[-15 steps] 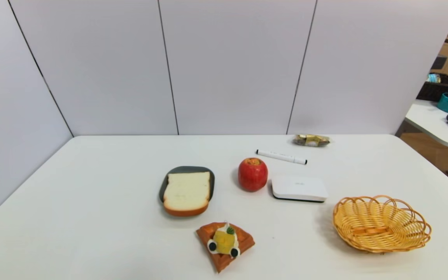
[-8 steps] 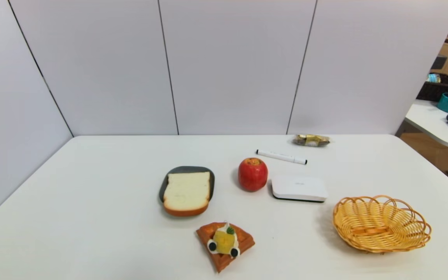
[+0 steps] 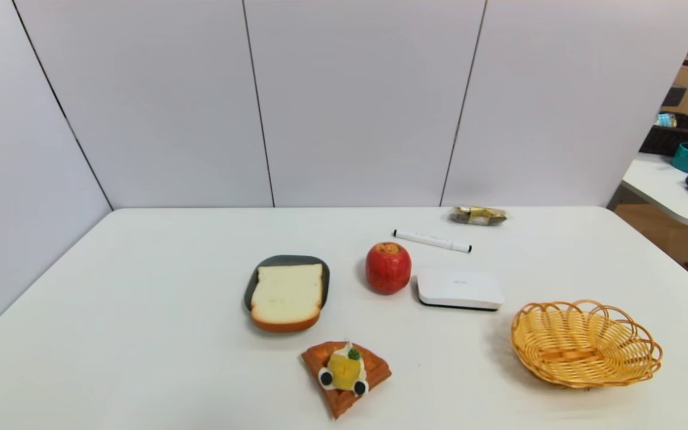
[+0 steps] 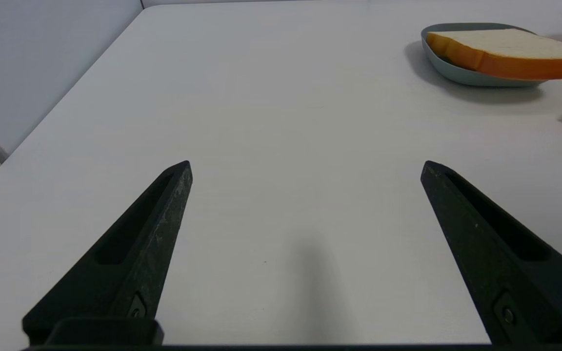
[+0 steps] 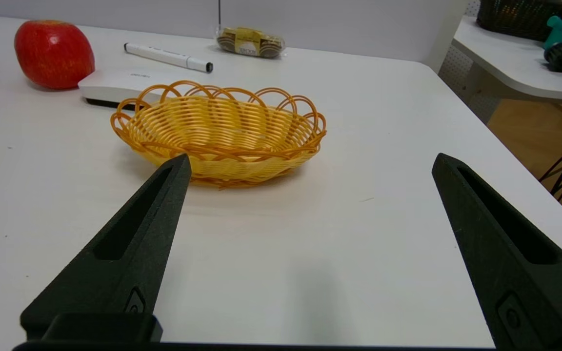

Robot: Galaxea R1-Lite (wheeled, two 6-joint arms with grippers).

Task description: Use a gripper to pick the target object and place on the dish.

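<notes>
Nothing has shifted: bread lies on the dish, left pincer and right pincer both open

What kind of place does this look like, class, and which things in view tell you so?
Probably a robotics test area: a white table walled by plain panels, with an apple, a marker and a wicker basket spread out on it.

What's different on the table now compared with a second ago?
Nothing visibly changed. In the head view, the slice of toast stayed on the dish, and the waffle, apple and wicker basket stayed put. Neither gripper shows in that view, earlier or now.
</notes>
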